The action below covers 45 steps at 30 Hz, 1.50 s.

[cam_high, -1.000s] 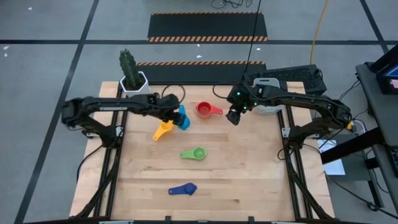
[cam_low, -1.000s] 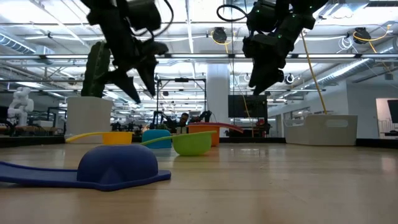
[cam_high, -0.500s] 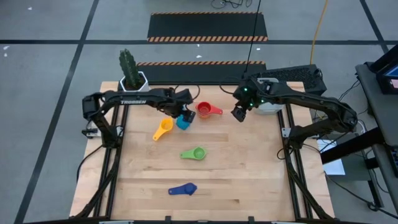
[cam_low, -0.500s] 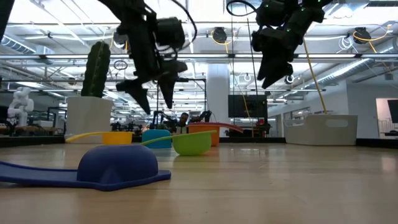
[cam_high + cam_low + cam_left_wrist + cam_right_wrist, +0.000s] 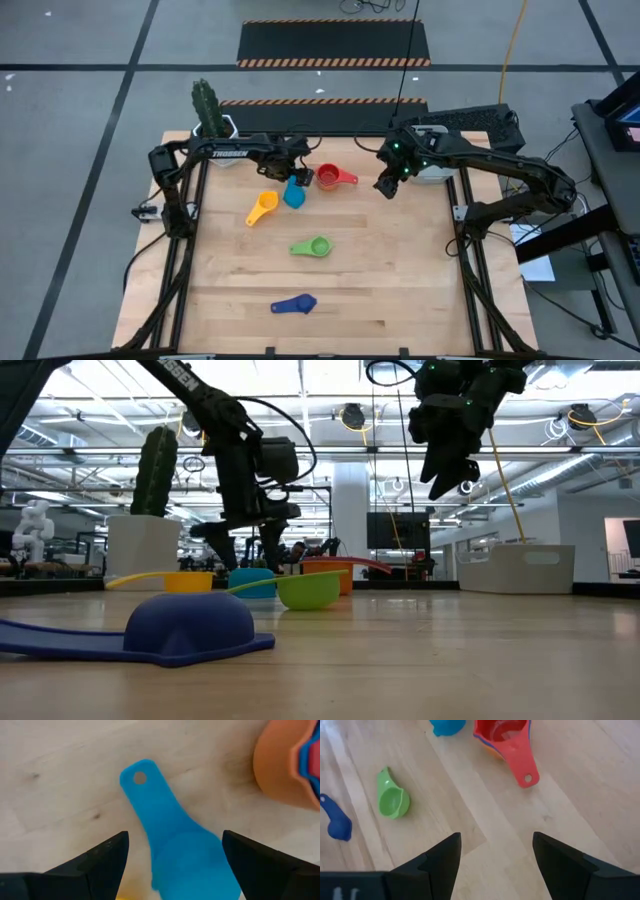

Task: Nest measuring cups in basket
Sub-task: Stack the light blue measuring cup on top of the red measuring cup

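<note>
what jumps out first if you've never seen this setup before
The bright measuring cups scattered on the wooden table: a yellow cup, light blue cup and red cup toward the back, a green cup mid-table, a dark blue cup near the front. The left gripper hangs open over the light blue cup.

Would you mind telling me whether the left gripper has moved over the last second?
Yes. In the high view the left gripper has shifted toward the table's far edge and nearer the red cup, coming down over the light blue cup.
</note>
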Each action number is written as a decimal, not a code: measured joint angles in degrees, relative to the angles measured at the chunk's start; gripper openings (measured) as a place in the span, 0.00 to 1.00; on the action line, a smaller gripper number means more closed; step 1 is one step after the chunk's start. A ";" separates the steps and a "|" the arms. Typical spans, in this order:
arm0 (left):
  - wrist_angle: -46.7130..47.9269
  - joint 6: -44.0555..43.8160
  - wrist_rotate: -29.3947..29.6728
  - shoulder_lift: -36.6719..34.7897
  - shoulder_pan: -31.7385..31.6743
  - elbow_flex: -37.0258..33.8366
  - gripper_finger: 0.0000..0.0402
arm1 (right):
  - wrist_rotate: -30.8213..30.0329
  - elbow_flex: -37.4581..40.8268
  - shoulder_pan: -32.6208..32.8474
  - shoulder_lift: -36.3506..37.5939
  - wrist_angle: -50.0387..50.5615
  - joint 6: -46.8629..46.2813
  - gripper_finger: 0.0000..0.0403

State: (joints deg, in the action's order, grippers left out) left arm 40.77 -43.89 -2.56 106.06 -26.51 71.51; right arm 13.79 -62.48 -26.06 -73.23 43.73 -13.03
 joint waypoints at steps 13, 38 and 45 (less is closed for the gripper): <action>-1.03 1.33 -5.88 0.86 3.24 -0.03 0.81 | -0.16 0.00 1.81 0.22 1.32 -0.25 0.59; 14.65 5.08 -8.29 -0.29 11.20 6.79 0.81 | -0.36 0.00 1.81 0.17 -0.20 0.21 0.59; 13.87 16.82 -4.74 -0.27 7.61 6.24 0.71 | -0.33 0.00 1.81 0.17 -0.22 0.21 0.59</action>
State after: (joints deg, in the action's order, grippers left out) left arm 54.65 -27.07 -7.29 105.80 -18.90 77.75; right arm 13.46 -62.48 -24.25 -73.06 43.51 -12.82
